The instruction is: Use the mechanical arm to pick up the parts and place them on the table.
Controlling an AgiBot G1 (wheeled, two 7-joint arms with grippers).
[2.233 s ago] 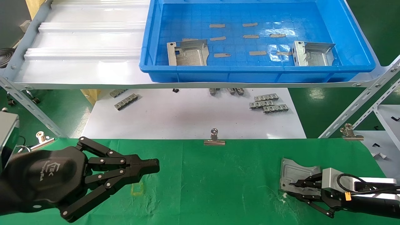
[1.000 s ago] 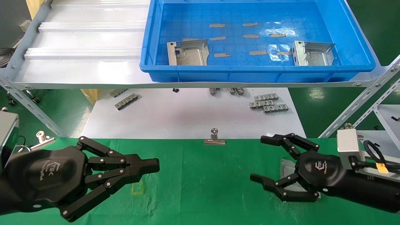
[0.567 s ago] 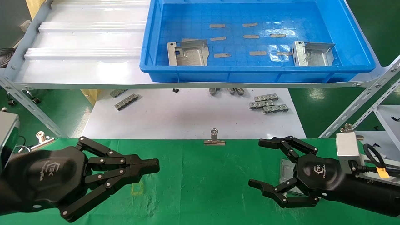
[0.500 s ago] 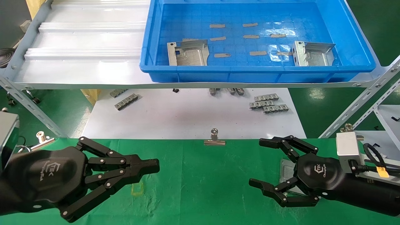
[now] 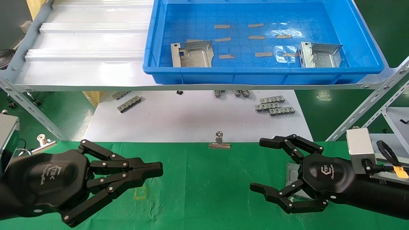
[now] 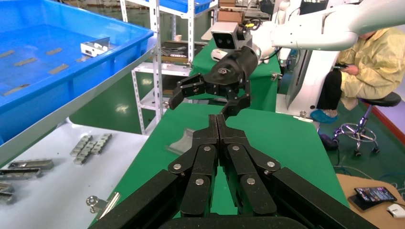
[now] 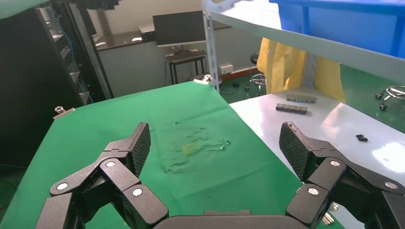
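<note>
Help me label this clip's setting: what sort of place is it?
Probably a factory-style robot workshop or lab: a blue bin of stamped metal parts on a steel shelf, more racking behind, and a seated worker in a yellow coat.

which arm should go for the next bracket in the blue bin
Probably the right. The right gripper is open and empty above the table, nearer the bracket at the bin's right end. The left gripper is shut.
</note>
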